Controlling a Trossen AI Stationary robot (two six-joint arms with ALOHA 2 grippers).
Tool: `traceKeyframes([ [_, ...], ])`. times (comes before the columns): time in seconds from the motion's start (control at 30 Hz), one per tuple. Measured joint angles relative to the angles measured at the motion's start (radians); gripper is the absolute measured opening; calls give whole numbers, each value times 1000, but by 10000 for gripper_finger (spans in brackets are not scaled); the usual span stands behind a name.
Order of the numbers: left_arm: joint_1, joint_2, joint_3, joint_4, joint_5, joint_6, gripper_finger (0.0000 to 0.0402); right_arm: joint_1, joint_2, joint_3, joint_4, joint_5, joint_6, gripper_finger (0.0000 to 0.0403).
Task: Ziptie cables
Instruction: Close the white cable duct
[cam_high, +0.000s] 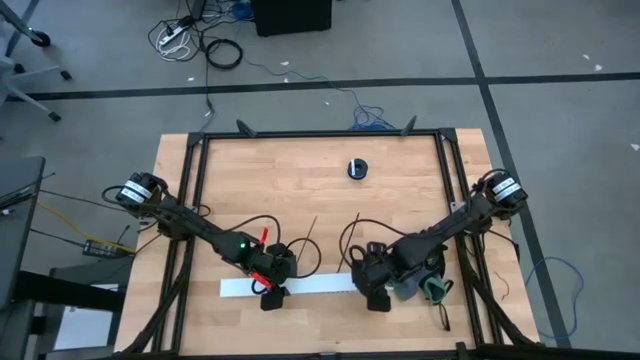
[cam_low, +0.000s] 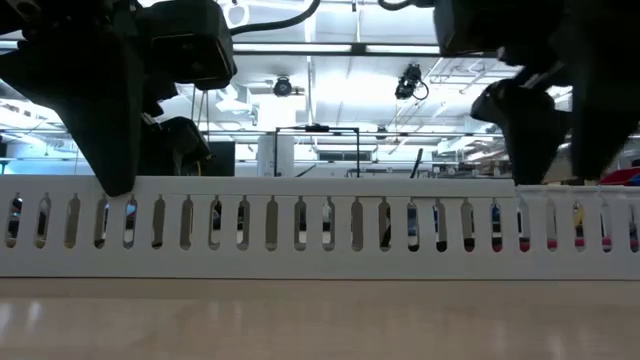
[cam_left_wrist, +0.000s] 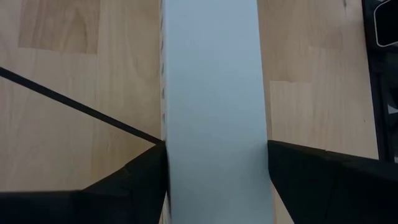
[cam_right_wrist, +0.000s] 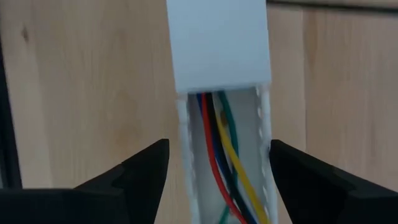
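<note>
We judge the tying has not begun. The cables (cam_right_wrist: 219, 163) lie inside the white slotted channel (cam_high: 320, 286), red, blue, yellow and green strands showing at its open end where the flat cover (cam_right_wrist: 219, 43) stops. No tie is around them that we can see. Two thin black zipties lie loose on the wood and run up to the channel's edge.

Our left gripper (cam_left_wrist: 214, 165) sits over the covered part of the channel, its fingers (cam_left_wrist: 140, 174) set against both sides of it, clasping it. Our right gripper (cam_right_wrist: 217, 165) hangs over the uncovered end, fingers (cam_right_wrist: 140, 168) spread and standing clear of the channel walls, holding nothing. Getting the wires out or exposed, looping a tie and cinching it all seem left to do.

The table (cam_high: 300, 180) is pale wooden board with a black frame along its edges; a small black round thing (cam_high: 358, 168) sits near the far side. Beyond, the low view shows a bright room with ceiling lights
</note>
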Motion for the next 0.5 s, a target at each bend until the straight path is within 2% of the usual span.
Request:
traceKeyframes([
  [0.5, 0, 0, -2, 0, 5, 2, 241, 76, 39, 1, -99, 35, 8, 270],
])
